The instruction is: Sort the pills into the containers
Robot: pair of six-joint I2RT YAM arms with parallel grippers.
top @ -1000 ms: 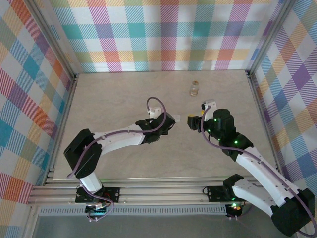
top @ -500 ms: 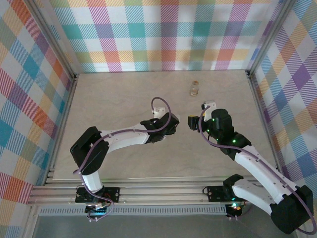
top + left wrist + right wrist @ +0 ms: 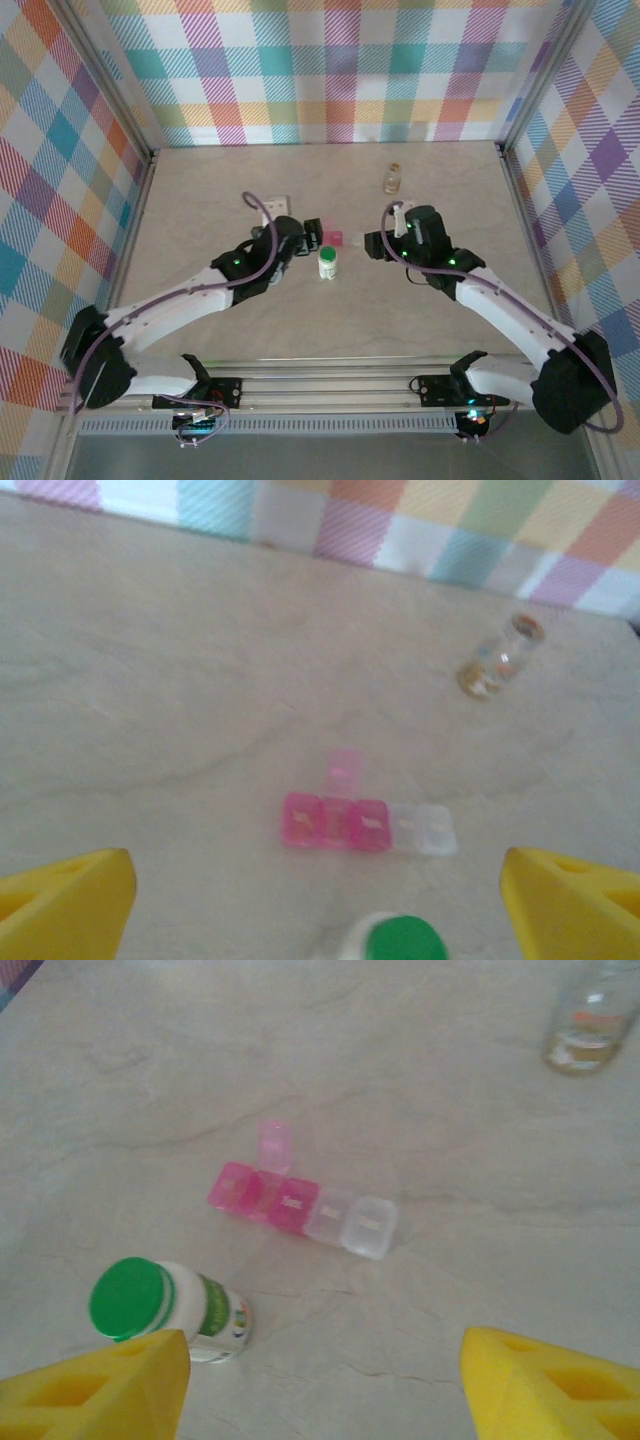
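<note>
The left pincer (image 3: 310, 232) has its jaws wide apart with nothing between them, and hangs just left of the pill box (image 3: 337, 237). The right pincer (image 3: 372, 243) is also parted and empty, just right of the box.

The box lies flat on the tabletop (image 3: 200, 200) between the two pincers. It is a slim row of five small compartments. In the right wrist view, the pill box (image 3: 300, 1208) is translucent pink at its left end and pale and nearly clear at its right. One pink lid (image 3: 273, 1145) is flipped open towards the far side.

A white bottle (image 3: 327, 263) with a green cap (image 3: 126, 1298) and a printed label sits just near of the box. A small amber bottle (image 3: 392, 178) is well apart, far and to the right.
</note>
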